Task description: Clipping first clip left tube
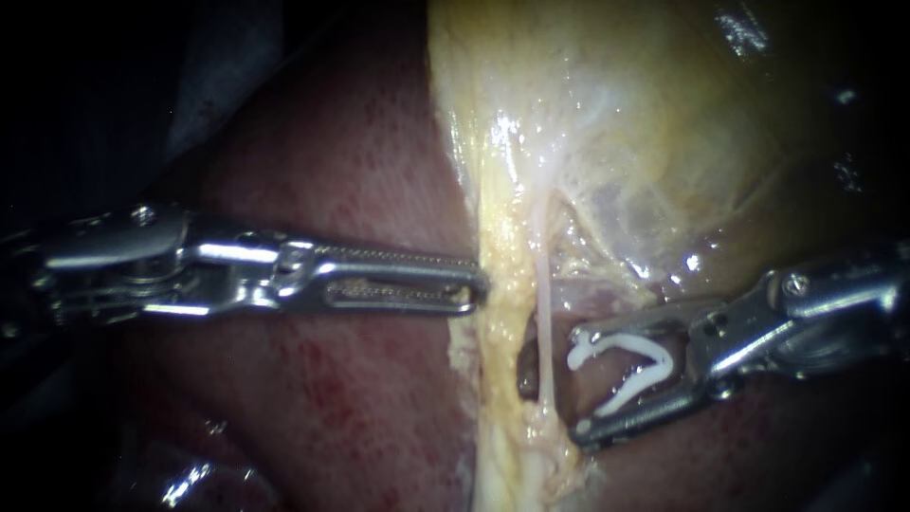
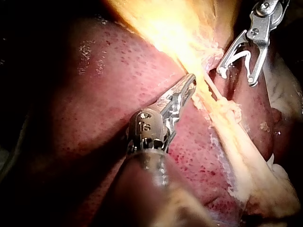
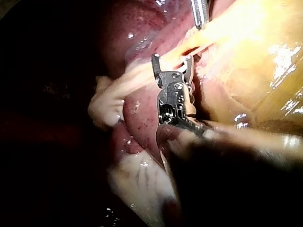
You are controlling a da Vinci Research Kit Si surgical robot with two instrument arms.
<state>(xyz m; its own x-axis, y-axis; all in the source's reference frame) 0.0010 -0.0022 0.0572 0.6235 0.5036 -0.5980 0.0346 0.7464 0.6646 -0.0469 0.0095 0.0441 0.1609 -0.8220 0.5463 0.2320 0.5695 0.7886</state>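
Observation:
A thin pale tube [image 1: 545, 332] runs down from the yellowish gallbladder [image 1: 645, 123], beside a thicker yellow tissue band [image 1: 502, 379]. My right instrument [image 1: 576, 384] comes in from the right, its jaws standing wide apart with a white V-shaped clip [image 1: 630, 370] seated between them. The jaw tips sit just right of the tube, which is outside the jaws. My left instrument [image 1: 474, 287] comes in from the left, its jaws shut on the edge of the yellow band. In the left wrist view its jaws [image 2: 189, 85] meet the band, with the clip [image 2: 239, 59] beyond.
Dark red liver [image 1: 332, 398] lies under and around both instruments. A small dark opening [image 1: 526, 374] shows between the tube and the yellow band. In the right wrist view pale loose tissue [image 3: 109, 104] hangs beside my right instrument [image 3: 172, 59].

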